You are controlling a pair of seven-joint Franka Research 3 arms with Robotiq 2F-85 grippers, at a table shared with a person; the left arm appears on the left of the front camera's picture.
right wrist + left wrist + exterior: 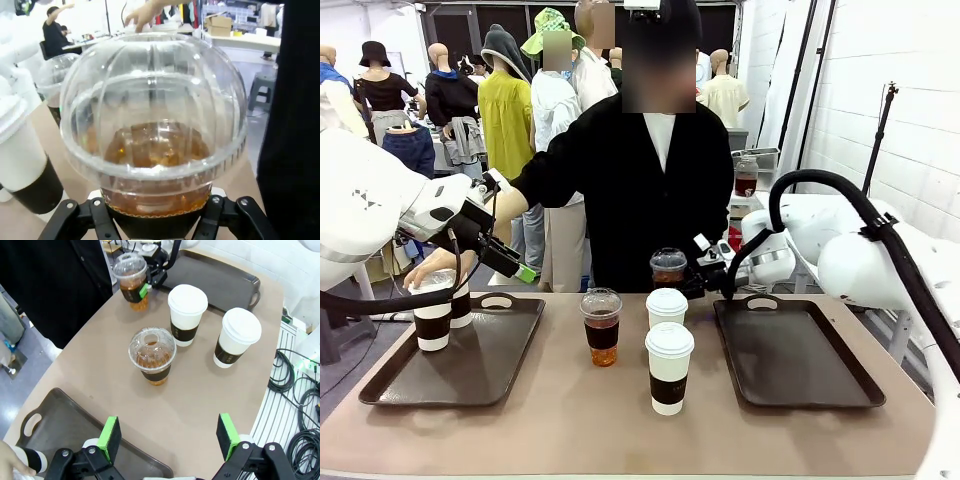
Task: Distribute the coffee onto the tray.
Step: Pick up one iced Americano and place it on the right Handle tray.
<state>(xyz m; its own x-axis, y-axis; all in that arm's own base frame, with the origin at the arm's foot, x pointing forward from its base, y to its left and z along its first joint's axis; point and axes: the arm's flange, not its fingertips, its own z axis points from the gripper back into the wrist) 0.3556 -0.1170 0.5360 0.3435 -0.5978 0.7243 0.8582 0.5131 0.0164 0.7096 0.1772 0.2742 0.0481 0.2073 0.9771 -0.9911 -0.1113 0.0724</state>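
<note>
Cup (668,268) of brown drink clamped by right gripper (695,280), frame centre.
Left gripper (170,432) spread wide, lower wrist frame.

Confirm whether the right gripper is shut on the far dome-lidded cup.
Shut on it: the right gripper clamps both sides of the dome-lidded cup at its sleeve.

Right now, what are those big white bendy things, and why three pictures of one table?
They are two robot arms. Each ends in a two-fingered claw, an end effector. One picture looks across the table at a person; two come from cameras on the arms' wrists. A left tray and a right tray lie there. The person's hand sits on a white cup on the left tray. Mid-table stand a near paper cup, a far paper cup and a near clear cup. The right end effector grips the far clear cup. The left end effector is open and empty.
</note>
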